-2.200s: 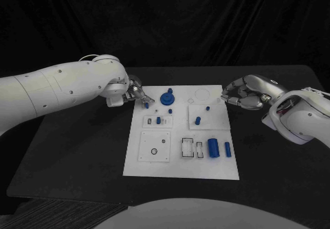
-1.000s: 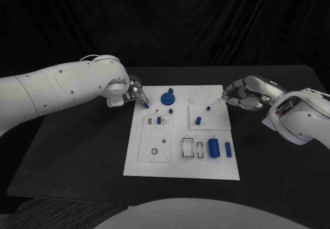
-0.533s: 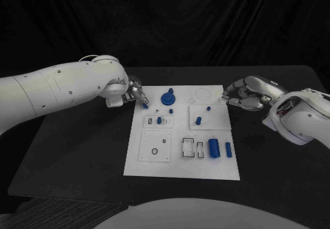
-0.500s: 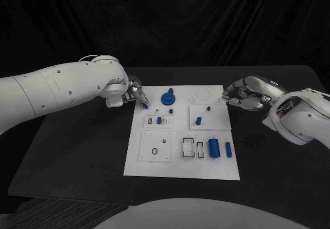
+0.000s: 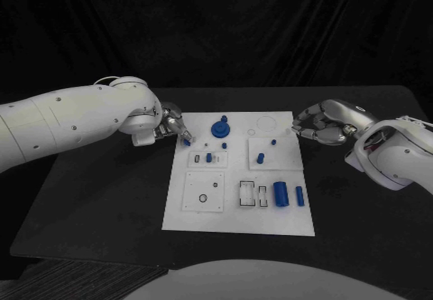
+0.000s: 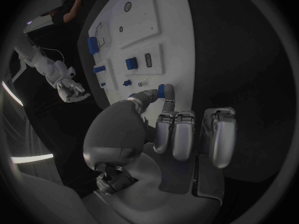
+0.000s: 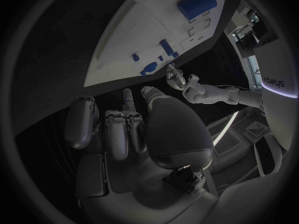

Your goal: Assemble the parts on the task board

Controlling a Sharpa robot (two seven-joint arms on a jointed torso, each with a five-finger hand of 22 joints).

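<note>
The white task board (image 5: pixel 236 215) lies in the middle of the black table. My left hand (image 5: pixel 168 125) hovers at the board's far left corner and pinches a small blue peg (image 5: pixel 187 142) between thumb and a finger; the left wrist view shows the same peg (image 6: pixel 161 90) at the fingertips of that hand (image 6: pixel 177 132), just over the board's edge (image 6: pixel 149 15). My right hand (image 5: pixel 318 128) hangs beside the board's far right corner with fingers curled in and nothing in them. In the right wrist view that hand (image 7: pixel 124 127) sits just off the board (image 7: pixel 143 40).
On the board stand a blue round gear piece (image 5: pixel 219 129), small blue pegs (image 5: pixel 259 158) in raised white blocks, and a blue cylinder (image 5: pixel 281 193) beside a long blue bar (image 5: pixel 298 196). Black table surrounds the board on all sides.
My left arm has drawn slightly back to the left, and the hand with the blue peg has shifted a little toward the board's left edge. The right hand has stayed put.
</note>
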